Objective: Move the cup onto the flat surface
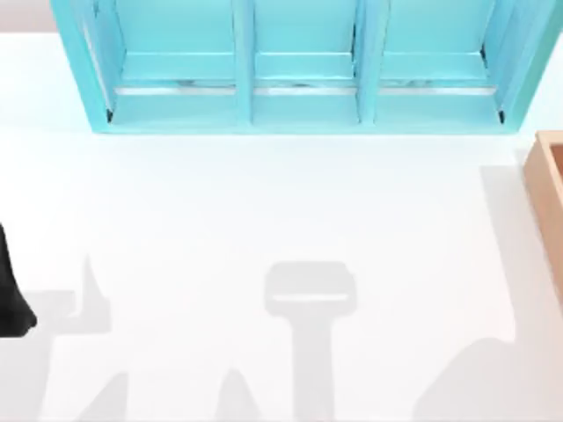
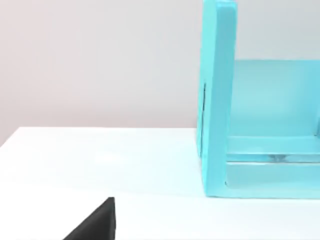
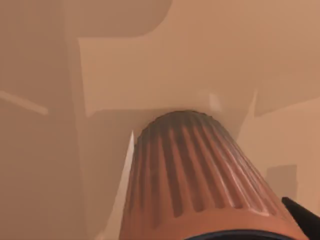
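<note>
My right wrist camera sits right over the cup, a copper-brown ribbed tumbler tapering away from the lens, its dark rim at the near edge of that view. It stands inside tan wooden walls, on the floor of the wooden box. A sliver of black finger shows beside the cup's rim; I cannot tell whether my right claw is apart or clamped on the cup.

From above, a corner of that tan wooden box sits at the right edge of the white desk. The turquoise shelf unit stands along the far side, with three compartments facing me.

My left arm is parked at the desk's left edge. Its wrist camera looks across the desk toward the shelf unit's end wall, with a black finger tip low in view; whether that claw is apart, I cannot tell.
</note>
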